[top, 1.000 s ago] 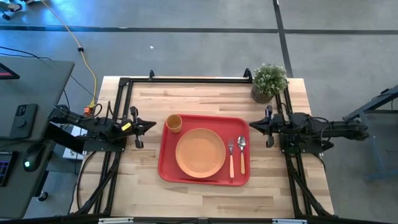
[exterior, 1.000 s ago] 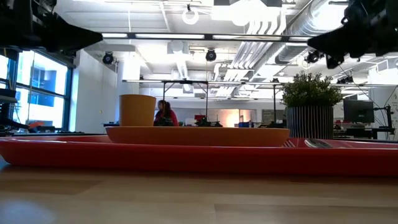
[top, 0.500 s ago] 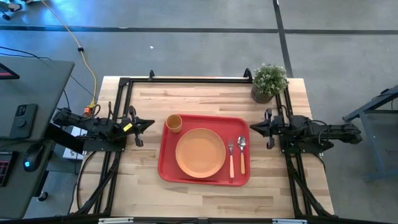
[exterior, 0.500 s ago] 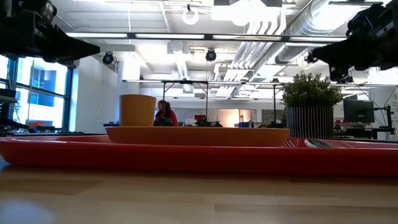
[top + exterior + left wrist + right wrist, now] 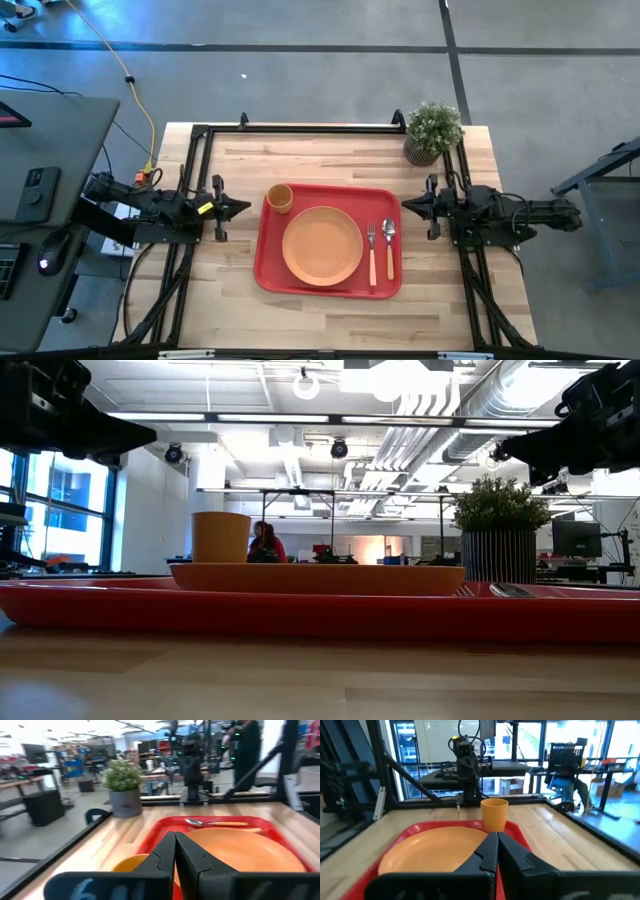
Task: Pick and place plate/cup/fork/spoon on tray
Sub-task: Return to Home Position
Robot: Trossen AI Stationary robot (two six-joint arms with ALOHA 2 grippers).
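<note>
**On the tray (image 5: pixel 268 278), a full setting; arms at 9 and 3 o'clock**

At the middle of the wooden table (image 5: pixel 300 160) lies the red tray, with every piece of the setting on it. The plate (image 5: pixel 322 245) sits flat at the tray's centre. The cup (image 5: pixel 279 197) stands upright in the tray's 10 o'clock corner, just beside the plate's rim. At 3 o'clock of the plate the fork (image 5: pixel 372 255) and the spoon (image 5: pixel 389 250) lie side by side, the fork nearer the plate. Their metal ends point to 12 o'clock and their orange handles to 6 o'clock.

The left gripper (image 5: pixel 243 207) hangs above the table at 9 o'clock of the tray, clear of its rim, its jaws pressed together on nothing. The right gripper (image 5: pixel 405 204) hangs at 3 o'clock, just off the tray's edge, its jaws likewise together and empty. Both point inward toward the tray.

A potted plant (image 5: pixel 432 130) stands at the table's 1 o'clock corner, well apart from the tray.
</note>
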